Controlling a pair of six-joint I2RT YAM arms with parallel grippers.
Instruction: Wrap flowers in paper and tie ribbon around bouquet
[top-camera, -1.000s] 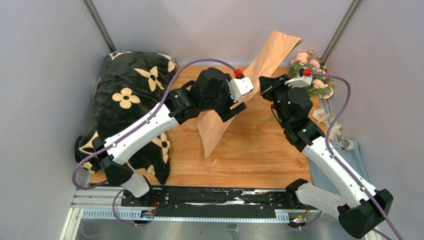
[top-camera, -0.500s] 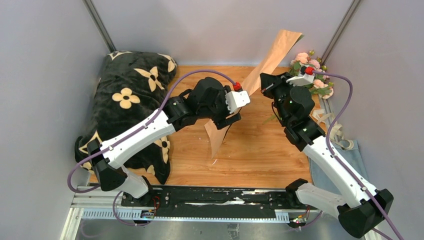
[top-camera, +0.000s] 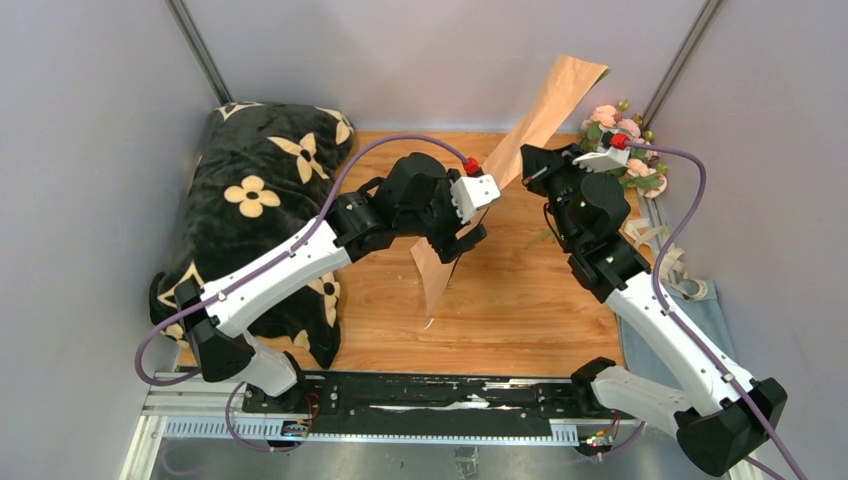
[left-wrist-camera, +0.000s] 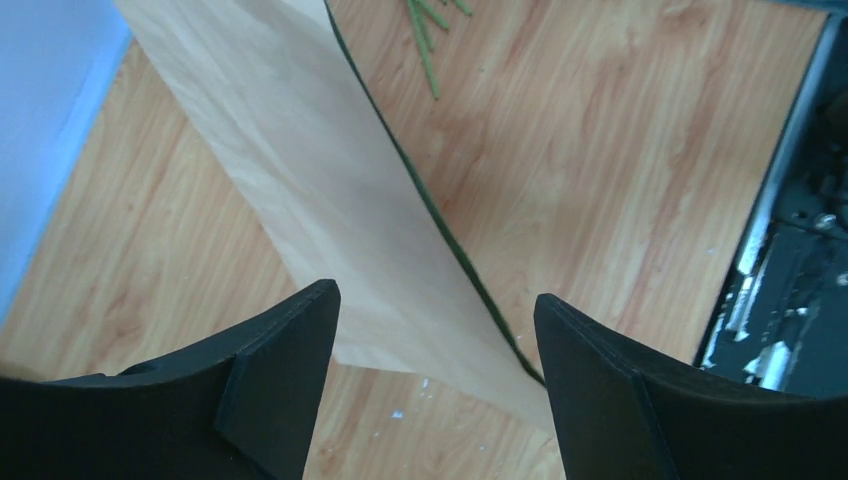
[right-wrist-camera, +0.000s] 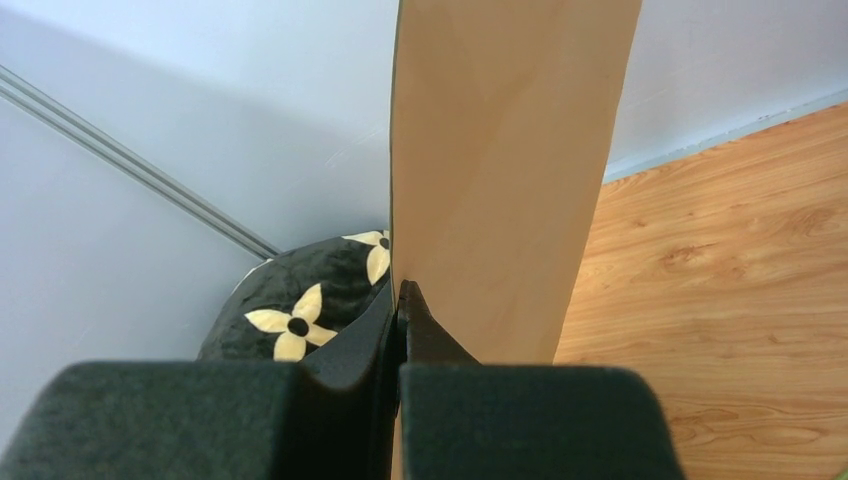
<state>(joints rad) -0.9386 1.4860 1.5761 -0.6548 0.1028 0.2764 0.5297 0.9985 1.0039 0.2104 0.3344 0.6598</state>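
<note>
Peach-tan paper: thin sheet with an olive back, held slantwise over bench, lower corner close to the wood.
Right claw: pressed together, pinching paper's side edge.
Left claw: spread, straddling paper's lower end, no contact visible.
Handling: light and floppy; probably creases, tears or slips from a shallow pinch.
Grip spot: side edge, on the upper part, flat pinch.
Flowers: back right corner, unwrapped.
Ribbon: loose, beside bench's right edge.

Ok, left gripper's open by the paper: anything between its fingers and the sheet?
Nothing visible. In the left wrist view the paper lies straight beyond the open left gripper, with table and some green stems around it. The right gripper is shut on the sheet farther up, apart from the left one.
</note>
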